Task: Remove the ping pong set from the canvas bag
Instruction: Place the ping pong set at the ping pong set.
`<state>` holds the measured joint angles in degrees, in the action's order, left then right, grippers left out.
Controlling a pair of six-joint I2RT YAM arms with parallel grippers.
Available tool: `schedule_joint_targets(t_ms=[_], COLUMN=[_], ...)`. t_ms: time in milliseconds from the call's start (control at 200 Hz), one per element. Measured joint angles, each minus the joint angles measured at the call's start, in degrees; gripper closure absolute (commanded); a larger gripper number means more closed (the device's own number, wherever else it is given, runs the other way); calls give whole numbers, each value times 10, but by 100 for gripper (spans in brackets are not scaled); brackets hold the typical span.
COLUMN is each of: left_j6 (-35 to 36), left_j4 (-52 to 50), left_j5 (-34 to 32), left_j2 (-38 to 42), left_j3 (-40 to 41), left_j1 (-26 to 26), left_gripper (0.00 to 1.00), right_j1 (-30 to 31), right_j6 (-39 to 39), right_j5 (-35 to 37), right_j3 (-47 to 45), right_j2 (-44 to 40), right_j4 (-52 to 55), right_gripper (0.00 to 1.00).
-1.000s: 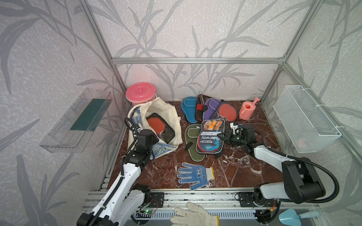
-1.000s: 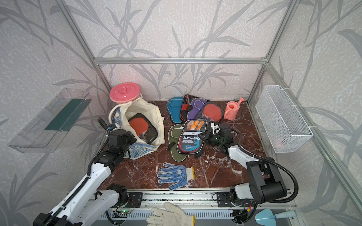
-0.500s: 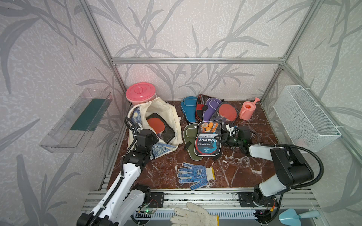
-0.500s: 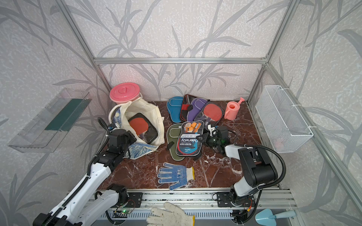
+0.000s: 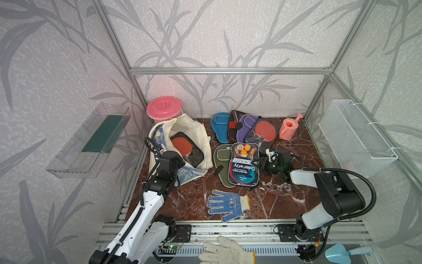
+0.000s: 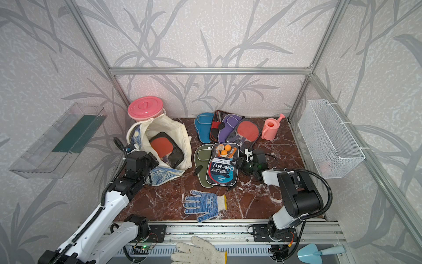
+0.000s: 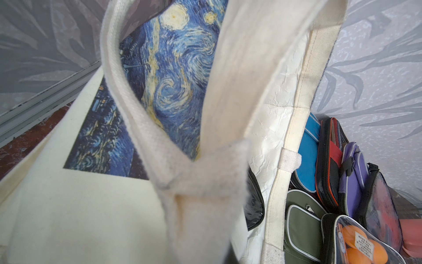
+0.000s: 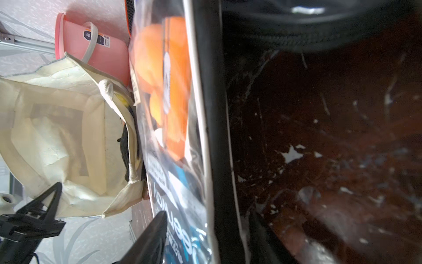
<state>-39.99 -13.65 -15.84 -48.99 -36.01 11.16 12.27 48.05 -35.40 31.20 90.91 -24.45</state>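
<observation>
The left gripper (image 5: 179,162) is shut tight on a loop handle (image 7: 127,91) of the canvas bag (image 5: 189,128). One red paddle pack (image 5: 185,148) lies inside the bag's open mouth. Just beside the bag lies the olive case (image 5: 220,160), with the orange ball pack (image 5: 243,169) on top of it. The right gripper (image 5: 258,162) is at that pack's edge, on the side away from the bag. Its fingers (image 8: 150,237) are apart, one on each side of the edge. The blue case (image 5: 219,128), black-red case (image 5: 233,128), purple case (image 5: 245,128) and clear paddle pack (image 5: 265,132) lie piled near the bag.

Paddle pack (image 6: 165,148) in canvas bag (image 6: 170,128), Deerway pack (image 6: 222,169) outside
</observation>
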Motion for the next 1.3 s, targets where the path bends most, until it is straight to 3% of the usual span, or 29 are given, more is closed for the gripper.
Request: schedule_joint_targets(t_ms=[175, 435, 650, 985, 1300], left_j6=[4, 10, 10, 8, -2], left_j4=[-5, -12, -23, -52, -67], left_j5=[8, 26, 40, 50, 52], left_j2=[11, 35, 54, 96, 136], left_j3=[0, 1, 6, 21, 39], left_j1=[0, -1, -2, -3, -3], left_gripper=[100, 100, 100, 100, 100], right_j1=[1, 48, 131, 252, 332], right_j6=[-32, -114, -180, -244, -254], right_j5=[33, 129, 174, 140, 97], right_j3=[0, 52, 157, 377, 517], right_j2=[-40, -151, -160, 3, 188], right_j4=[53, 177, 232, 242, 263], right_gripper=[0, 1, 1, 1, 1])
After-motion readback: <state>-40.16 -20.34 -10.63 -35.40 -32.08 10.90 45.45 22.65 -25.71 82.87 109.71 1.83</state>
